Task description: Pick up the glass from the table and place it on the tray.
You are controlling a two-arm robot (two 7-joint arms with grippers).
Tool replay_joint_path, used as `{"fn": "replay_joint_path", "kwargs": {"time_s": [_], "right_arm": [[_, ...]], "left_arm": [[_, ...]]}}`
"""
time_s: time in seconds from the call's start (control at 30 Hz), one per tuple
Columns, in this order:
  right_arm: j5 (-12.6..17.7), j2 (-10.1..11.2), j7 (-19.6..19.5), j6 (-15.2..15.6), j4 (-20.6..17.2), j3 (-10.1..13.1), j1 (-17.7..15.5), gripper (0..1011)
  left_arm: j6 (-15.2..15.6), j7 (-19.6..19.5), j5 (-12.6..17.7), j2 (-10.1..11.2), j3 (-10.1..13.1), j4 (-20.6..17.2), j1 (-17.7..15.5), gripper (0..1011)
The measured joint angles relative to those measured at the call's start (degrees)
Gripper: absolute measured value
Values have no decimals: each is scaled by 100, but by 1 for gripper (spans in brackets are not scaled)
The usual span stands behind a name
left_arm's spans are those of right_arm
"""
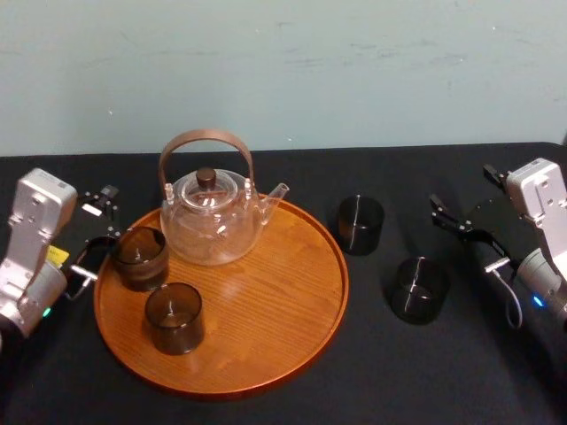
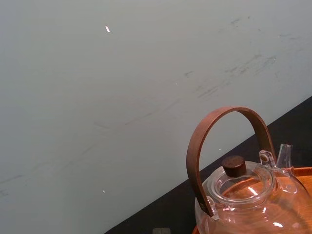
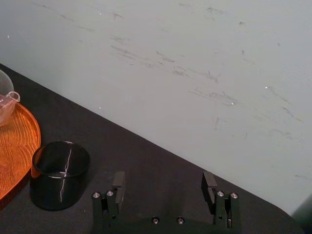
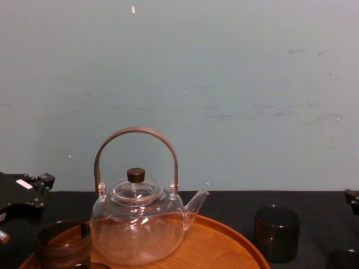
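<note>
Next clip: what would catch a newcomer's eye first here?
A clear teapot with a brown hoop handle stands at the back of a big round wooden tray, with two dark glasses on its left side. Two loose glasses stand on the black table right of the tray, between it and the open right gripper; the left gripper sits by the tray's left rim.

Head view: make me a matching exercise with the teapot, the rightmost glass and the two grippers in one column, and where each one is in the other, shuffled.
1 teapot
2 rightmost glass
3 left gripper
4 right gripper

A on the bare table
B open, at the far right
C on the tray
D by the tray's left rim

Pairs: 1-C, 2-A, 3-D, 4-B
</note>
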Motion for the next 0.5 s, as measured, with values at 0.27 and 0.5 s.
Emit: {"fn": "replay_joint_path", "kwargs": {"time_s": [0.27, 0.5], "right_arm": [[0, 0, 0, 0, 0, 0, 0, 1002], [0, 0, 0, 0, 0, 0, 0, 1002]], "left_arm": [[0, 0, 0, 0, 0, 0, 0, 0], [0, 0, 0, 0, 0, 0, 0, 0]]}}
